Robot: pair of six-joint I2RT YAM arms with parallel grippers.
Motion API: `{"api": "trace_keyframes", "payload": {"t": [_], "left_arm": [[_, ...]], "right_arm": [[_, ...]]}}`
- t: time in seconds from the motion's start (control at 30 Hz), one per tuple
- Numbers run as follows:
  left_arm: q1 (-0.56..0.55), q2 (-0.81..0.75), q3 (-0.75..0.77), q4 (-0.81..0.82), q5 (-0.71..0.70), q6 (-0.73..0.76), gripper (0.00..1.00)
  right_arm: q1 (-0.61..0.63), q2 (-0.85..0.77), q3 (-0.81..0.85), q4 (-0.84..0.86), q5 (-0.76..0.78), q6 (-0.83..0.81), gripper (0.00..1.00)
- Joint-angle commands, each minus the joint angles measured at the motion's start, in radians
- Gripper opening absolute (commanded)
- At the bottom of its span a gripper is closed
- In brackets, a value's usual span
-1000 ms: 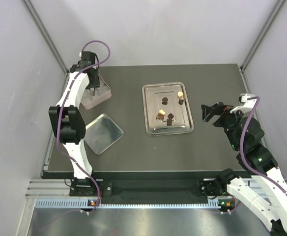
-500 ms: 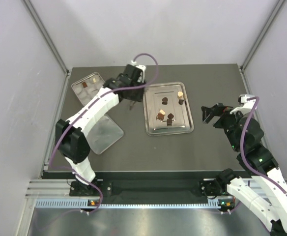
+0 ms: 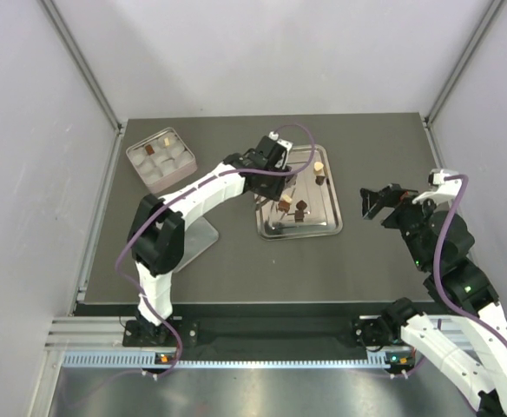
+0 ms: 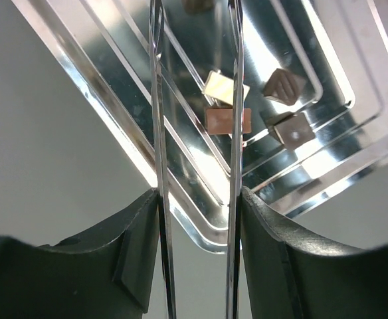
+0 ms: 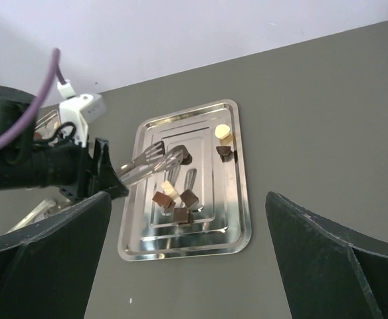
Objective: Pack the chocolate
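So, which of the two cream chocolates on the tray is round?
The cream chocolate near the tray's far right corner; the other one, mid-tray, is square.

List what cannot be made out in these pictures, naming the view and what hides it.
1. Top external: the left gripper covers the upper left of the steel tray, hiding whatever lies beneath it.
2. Left wrist: a dark piece is cut off by the top edge, and one of the jaws crosses the mid-brown piece.
3. Top external: the contents of the pink tin are too small to identify.
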Motion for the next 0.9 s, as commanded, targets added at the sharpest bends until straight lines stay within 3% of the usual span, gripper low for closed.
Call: {"api": "trace_keyframes", "payload": {"t": [0.0, 0.6, 0.87], "left_arm": [[0.001, 0.024, 0.046, 0.069, -0.014, 0.001, 0.53], [0.001, 0.142, 0.095, 0.073, -0.013, 0.003, 0.51], [0.001, 0.101, 0.136, -0.005, -0.060, 0.007, 0.43]], "right_arm": [[-0.002, -0.007, 0.043, 0.013, 0.029, -0.007, 1.00], [-0.002, -0.004, 0.029, 0.028, 0.040, -0.023, 1.00], [-0.002, -0.010, 0.025, 0.031, 0.050, -0.028, 1.00]]}}
